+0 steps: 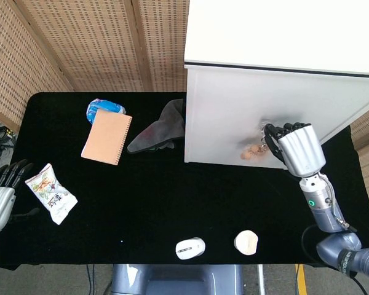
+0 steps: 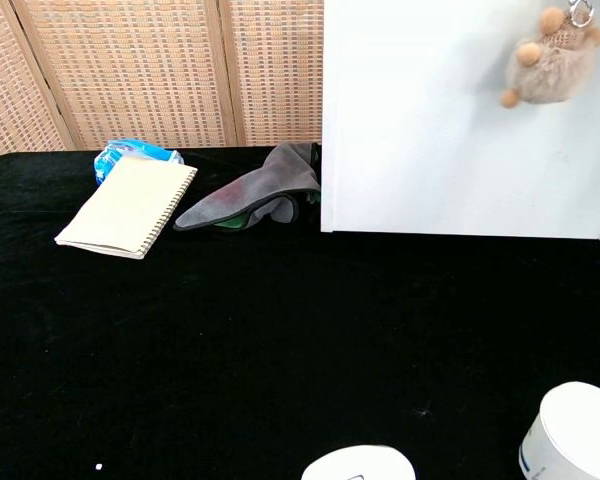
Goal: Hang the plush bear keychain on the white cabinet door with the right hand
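Note:
The plush bear keychain (image 1: 252,149) is a small tan blur against the white cabinet door (image 1: 227,110). In the chest view the bear (image 2: 545,62) hangs tilted to the left from its ring at the top right, in front of the door (image 2: 430,130). My right hand (image 1: 295,147) is raised to the door, its dark fingers (image 1: 273,133) curled at the spot of the small hook and holding the keychain's top. The hook itself is hidden behind them. My left hand (image 1: 0,195) is held above the table's far left edge, fingers apart, holding nothing.
On the black table (image 1: 147,196) lie a tan notebook (image 1: 107,137), a blue packet (image 1: 104,107), a grey cloth (image 1: 160,129) by the cabinet's left corner, a snack bag (image 1: 51,192), a white mouse (image 1: 190,248) and a white cup (image 1: 246,242).

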{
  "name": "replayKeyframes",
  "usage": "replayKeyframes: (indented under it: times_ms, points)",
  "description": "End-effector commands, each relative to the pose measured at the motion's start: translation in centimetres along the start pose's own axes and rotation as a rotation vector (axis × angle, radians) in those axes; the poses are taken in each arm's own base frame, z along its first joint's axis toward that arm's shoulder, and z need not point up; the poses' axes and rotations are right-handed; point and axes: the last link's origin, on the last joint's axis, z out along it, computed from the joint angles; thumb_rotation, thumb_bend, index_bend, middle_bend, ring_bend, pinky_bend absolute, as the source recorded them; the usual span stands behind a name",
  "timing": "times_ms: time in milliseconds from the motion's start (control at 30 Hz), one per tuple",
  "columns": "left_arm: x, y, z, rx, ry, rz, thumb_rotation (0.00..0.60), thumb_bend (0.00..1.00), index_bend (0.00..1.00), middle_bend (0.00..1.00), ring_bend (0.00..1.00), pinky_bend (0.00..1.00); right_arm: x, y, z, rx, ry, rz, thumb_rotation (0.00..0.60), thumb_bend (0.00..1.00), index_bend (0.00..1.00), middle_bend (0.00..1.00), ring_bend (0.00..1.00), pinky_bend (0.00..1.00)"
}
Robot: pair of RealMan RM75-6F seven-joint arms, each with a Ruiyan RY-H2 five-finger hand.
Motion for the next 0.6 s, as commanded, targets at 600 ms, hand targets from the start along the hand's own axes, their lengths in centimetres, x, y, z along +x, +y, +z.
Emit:
replayKeyframes:
  times_ms: [600]
  points:
    - [-0.04,-0.02,0.03,0.001,-0.002,0.000,0.600,0.00,0.00,0.00,0.00,0.00,-0.97,-0.55,0.73,0.049,0.018,-0.108,0.600,0.63,0.79,0.95,0.89,1.00]
